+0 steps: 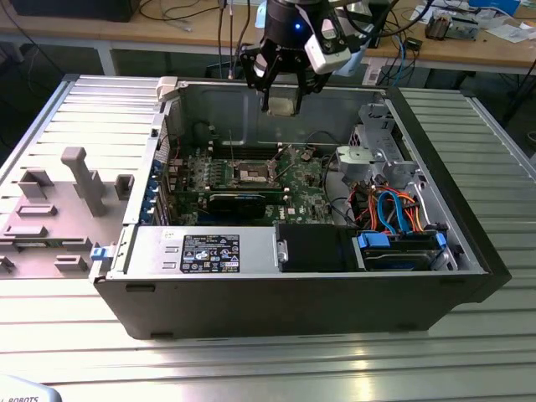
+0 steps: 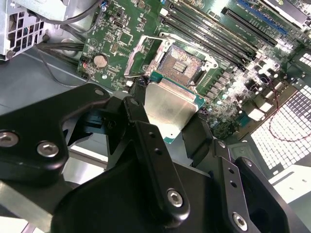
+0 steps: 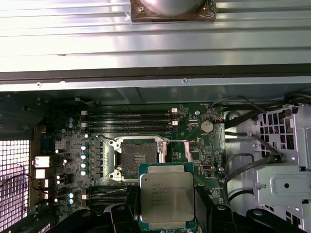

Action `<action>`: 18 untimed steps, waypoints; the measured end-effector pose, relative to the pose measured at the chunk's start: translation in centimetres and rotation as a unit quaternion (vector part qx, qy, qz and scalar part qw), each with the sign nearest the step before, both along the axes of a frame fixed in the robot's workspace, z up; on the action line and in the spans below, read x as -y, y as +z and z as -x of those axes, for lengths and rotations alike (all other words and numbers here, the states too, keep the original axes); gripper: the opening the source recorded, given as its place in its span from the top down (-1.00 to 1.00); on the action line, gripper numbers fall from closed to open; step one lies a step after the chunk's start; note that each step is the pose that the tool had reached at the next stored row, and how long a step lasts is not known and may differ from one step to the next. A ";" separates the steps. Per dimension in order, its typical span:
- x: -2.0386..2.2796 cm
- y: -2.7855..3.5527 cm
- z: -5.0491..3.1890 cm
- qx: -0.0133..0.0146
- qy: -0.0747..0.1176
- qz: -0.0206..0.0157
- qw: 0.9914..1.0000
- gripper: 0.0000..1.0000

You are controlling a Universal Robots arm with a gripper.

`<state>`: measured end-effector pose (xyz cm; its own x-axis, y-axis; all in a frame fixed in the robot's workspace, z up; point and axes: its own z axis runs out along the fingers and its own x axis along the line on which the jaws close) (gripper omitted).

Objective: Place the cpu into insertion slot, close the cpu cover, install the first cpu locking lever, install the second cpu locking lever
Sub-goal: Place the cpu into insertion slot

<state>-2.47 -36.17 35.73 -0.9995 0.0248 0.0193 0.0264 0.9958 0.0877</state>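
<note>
Exterior view's left: grey fixture plate (image 1: 63, 197) with upright blocks on the ribbed metal table (image 1: 251, 368), just beside the open pc case (image 1: 293, 306).

Mid-case: green motherboard (image 1: 301, 180) lies flat on the case floor. The insertion slot (image 1: 254, 173) sits mid-board. In both wrist views its dark contact field is exposed (image 2: 182, 60) (image 3: 137, 158).

The cpu cover (image 2: 140, 54) looks swung up and open off one side of the slot. That's from the second wrist view. In the exterior view it's too small to tell.

The gripper (image 1: 282, 99) hangs above the case near the rear wall, well clear of the board. Its jaws are clamped on the cpu (image 1: 282, 107), with black fingers (image 2: 138, 104) on opposite edges.

In both wrist views the cpu (image 3: 166, 199) (image 2: 170, 104) is held flat with its silver top towards the cameras. It's in the air and not in the slot.

Long black memory slots (image 3: 129, 121) run alongside the socket.

Exterior view's right: silver drive cage (image 1: 381, 146). Orange and blue cables (image 1: 394, 209) run down to a black drive bay (image 1: 402, 251).
</note>
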 end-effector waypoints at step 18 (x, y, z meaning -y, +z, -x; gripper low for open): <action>0.04 -0.60 0.00 0.000 0.000 0.000 1.000 -0.09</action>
<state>-2.47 -36.21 35.13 -0.9995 0.0248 0.0193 0.0264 0.9958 0.0877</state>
